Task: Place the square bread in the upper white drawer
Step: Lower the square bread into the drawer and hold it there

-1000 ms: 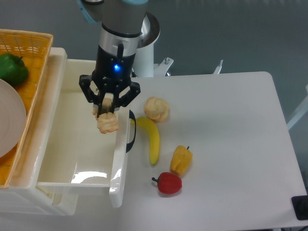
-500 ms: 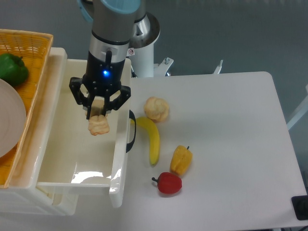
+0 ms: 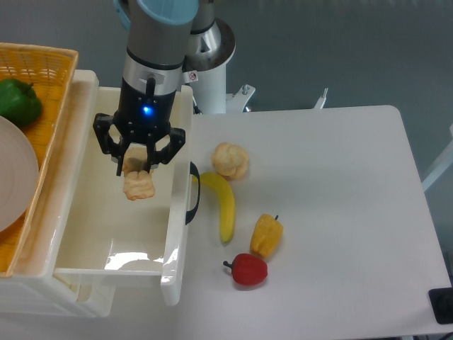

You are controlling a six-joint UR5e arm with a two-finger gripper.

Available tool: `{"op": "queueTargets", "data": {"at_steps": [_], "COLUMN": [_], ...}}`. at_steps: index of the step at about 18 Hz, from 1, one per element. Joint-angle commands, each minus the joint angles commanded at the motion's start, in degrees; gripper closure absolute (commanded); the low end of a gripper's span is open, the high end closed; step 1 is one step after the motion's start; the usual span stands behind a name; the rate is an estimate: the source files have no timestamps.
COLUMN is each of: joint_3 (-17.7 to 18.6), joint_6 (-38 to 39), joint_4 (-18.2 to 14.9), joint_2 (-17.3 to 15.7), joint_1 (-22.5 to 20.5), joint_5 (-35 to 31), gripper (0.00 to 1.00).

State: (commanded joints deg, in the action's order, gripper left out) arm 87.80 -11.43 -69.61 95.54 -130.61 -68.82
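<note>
The square bread (image 3: 139, 184) is a golden-tan blocky piece held in my gripper (image 3: 136, 166), which is shut on its upper end. It hangs above the inside of the upper white drawer (image 3: 85, 234), over the drawer's middle. The drawer is pulled open and has a dark curved handle (image 3: 193, 193) on its front panel. The drawer's floor looks bare and glossy.
A woven yellow basket (image 3: 49, 78) with a green pepper (image 3: 18, 101) and a white plate (image 3: 14, 173) sits left of the drawer. On the table right of the drawer lie a round pale bun (image 3: 231, 160), a banana (image 3: 223, 204), a yellow pepper (image 3: 266, 234) and a red pepper (image 3: 247, 269).
My gripper has carried the square bread leftward, from near the drawer's front panel to over the drawer's middle. The other objects have not moved.
</note>
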Motion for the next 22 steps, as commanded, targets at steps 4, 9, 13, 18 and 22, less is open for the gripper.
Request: {"op": "queueTargets", "data": {"at_steps": [4,9,13,18,22], "joint_3": [0.09,0.09,0.61,1.41,1.41], "joint_6": [0.00,0.09,-0.09,-0.17,-0.09], "joint_4": [0.00,-0.09,0.00,0.09,0.00], "joint_2": [0.00,0.00,0.00,1.23,0.97], "joint_1": [0.00,0.09,0.97,1.50,1.58], "joint_5": [0.00,0.00,0.09,0.09,0.35], "gripper": [0.48,0.47,0.47,0.43,0.41]}}
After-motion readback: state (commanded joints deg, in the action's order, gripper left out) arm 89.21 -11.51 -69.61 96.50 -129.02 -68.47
